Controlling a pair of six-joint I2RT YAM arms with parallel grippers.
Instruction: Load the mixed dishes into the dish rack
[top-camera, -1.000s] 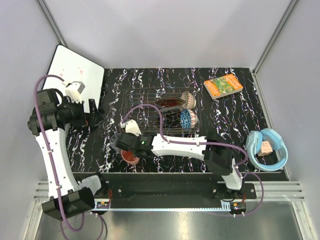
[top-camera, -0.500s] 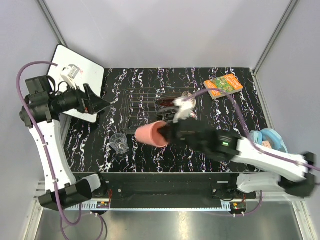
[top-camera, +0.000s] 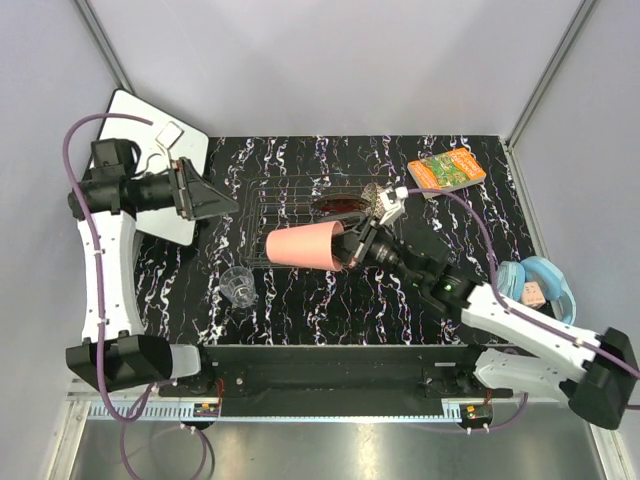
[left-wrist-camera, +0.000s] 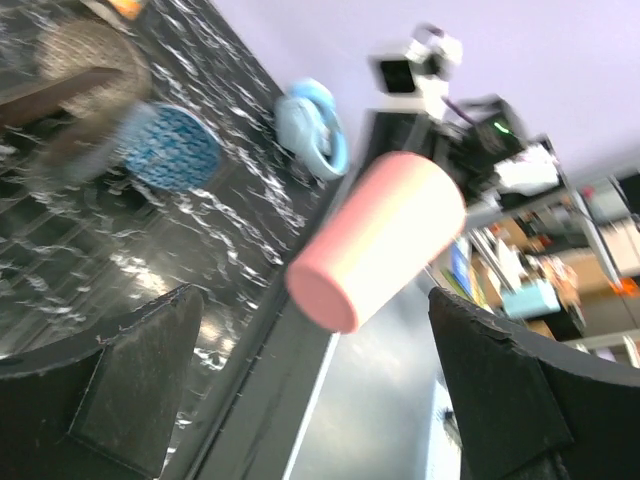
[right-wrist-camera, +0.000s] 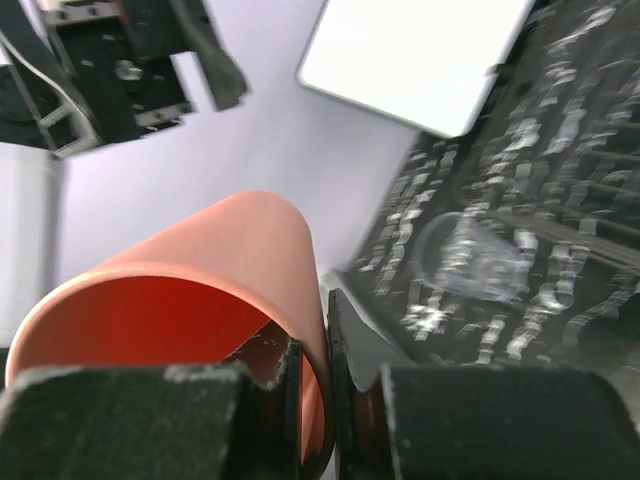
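Now clamped on the pink plastic cup (top-camera: 300, 245), the right tool (top-camera: 352, 246) has raised it over the dish rack (top-camera: 280, 195) below for loading; left tool (top-camera: 215, 200) wide.

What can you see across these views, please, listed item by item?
cup: one, pink, held sideways by the rack's front edge
glass: one, clear, on the table, front left of the rack
rack: one, dark wire, mid-table
blue bowl: one, at the rack's right end
tan-red bowl: one, at the rack's right end
dish: one, dark red, in the rack
book: one, orange-green, far right
round thing: one, light blue, right edge
board: one, white, far left
table: one, black marbled
left gripper: black, open
right gripper: black, shut on cup
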